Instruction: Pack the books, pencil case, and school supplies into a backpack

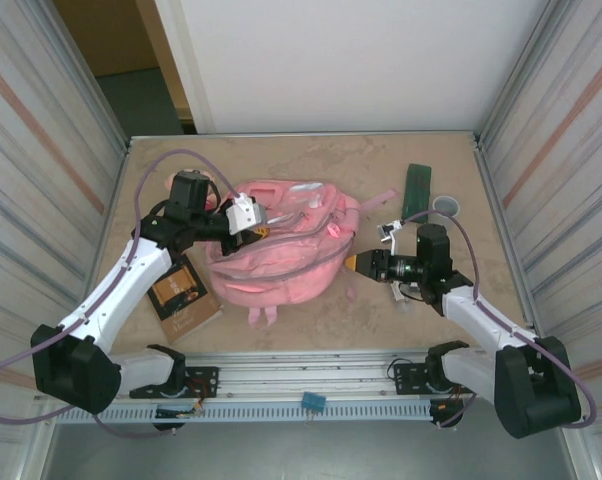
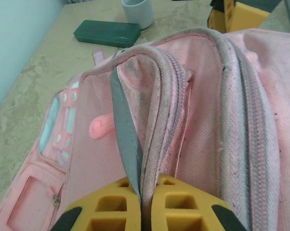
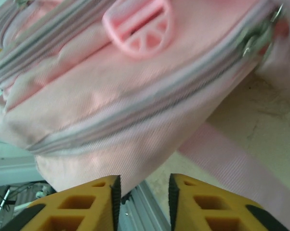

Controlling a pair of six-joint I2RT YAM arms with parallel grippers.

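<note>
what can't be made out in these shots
1. Left wrist view: inside of the backpack; fabric folds pinched in the left gripper hide any contents.
2. Top view: the book; the left arm overlaps one edge, and the cover print is too small to read.
3. Top view: a small white item beside the right arm; too small to identify.
4. Right wrist view: the zip pull; motion-blurred, near the frame's edge.

**Robot lab test cell**

Walled at left and right with ribbed panels, closed at the far edge with a white board. Fitted along the near edge of the beige table with a slotted metal rail, bolted arm bases and purple cabling.
</note>
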